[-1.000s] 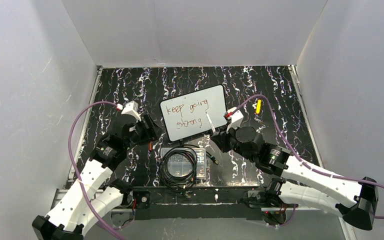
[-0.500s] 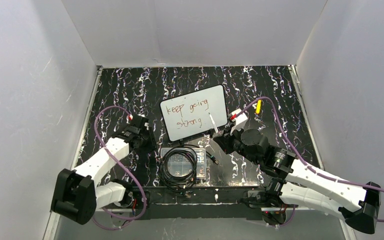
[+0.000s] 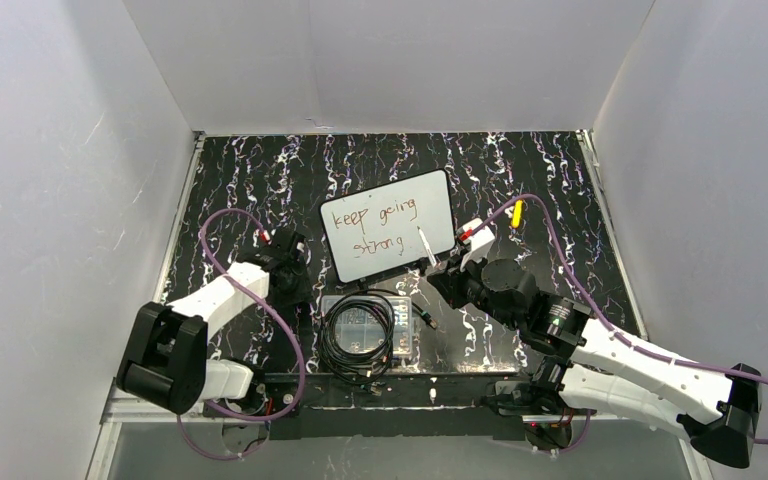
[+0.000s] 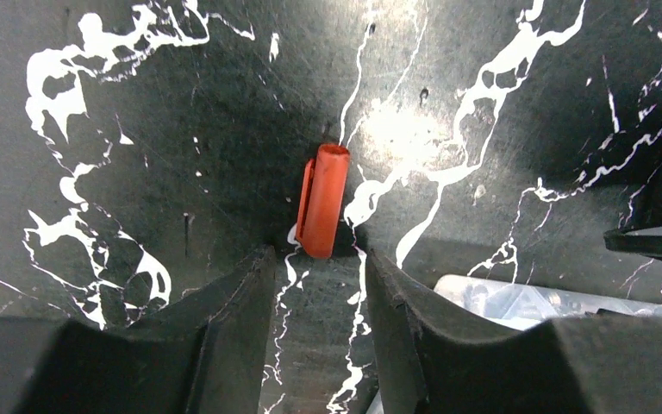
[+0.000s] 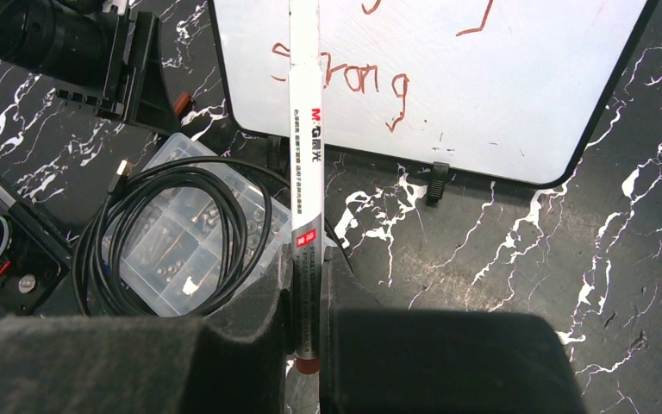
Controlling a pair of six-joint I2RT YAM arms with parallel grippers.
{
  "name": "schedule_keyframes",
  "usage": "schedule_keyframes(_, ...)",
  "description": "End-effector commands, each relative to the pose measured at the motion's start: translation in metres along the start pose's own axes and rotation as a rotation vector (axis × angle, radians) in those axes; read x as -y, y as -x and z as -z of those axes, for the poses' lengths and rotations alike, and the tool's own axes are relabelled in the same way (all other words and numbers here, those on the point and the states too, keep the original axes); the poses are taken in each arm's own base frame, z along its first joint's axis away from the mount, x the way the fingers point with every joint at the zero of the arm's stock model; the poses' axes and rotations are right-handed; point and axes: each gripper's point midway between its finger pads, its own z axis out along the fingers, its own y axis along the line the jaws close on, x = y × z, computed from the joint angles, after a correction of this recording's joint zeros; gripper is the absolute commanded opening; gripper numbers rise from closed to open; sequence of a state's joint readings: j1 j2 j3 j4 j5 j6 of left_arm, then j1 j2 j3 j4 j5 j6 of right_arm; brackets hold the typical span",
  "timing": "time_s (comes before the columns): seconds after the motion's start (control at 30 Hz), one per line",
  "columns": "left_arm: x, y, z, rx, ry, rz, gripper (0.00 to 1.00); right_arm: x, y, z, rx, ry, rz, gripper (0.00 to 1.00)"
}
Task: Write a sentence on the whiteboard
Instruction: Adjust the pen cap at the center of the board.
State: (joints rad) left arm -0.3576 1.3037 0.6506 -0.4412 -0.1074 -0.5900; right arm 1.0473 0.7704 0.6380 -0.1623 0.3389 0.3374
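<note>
Reading sentence point(image 3: 375, 215) "keep going strong", whiteboard point(image 3: 432, 195) | right gripper point(image 5: 306, 285) pinching "M&G" marker point(image 5: 305, 172) | left gripper point(image 4: 319, 259) spread | box point(image 5: 181, 151) beside whiteboard: small parts, cable point(image 5: 250, 216) atop

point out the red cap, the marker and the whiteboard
red cap point(image 4: 322, 200): left wrist view, mid barrel
marker point(image 5: 305, 172): right wrist view, white barrel
whiteboard point(image 3: 435, 200): top external view, bare right side

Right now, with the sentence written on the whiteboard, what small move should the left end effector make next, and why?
Probably ease the left end effector slightly forward, then close. The red cap lies just ahead of its open jaws, only its near end between the tips, and the right end effector holds the marker.
</note>
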Motion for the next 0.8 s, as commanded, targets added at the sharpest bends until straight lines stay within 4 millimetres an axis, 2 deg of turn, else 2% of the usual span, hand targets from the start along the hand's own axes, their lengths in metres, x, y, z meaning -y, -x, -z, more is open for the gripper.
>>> schedule_keyframes(0.0, -0.005, 0.016, 0.003, 0.037, 0.043, -0.002, 0.40, 0.002, 0.005, 0.000, 0.035, -0.007, 0.000, 0.01)
schedule_keyframes(0.17, -0.013, 0.017, 0.000, 0.029, 0.094, -0.005, 0.39, 0.003, 0.004, 0.001, 0.037, -0.008, -0.001, 0.01)
schedule_keyframes(0.57, -0.030, 0.021, 0.009, 0.039, 0.149, 0.012, 0.38, 0.003, 0.003, 0.001, 0.035, -0.006, -0.005, 0.01)
schedule_keyframes(0.77, -0.034, 0.029, 0.013, 0.055, 0.164, 0.024, 0.38, 0.003, 0.002, 0.002, 0.033, -0.006, -0.006, 0.01)
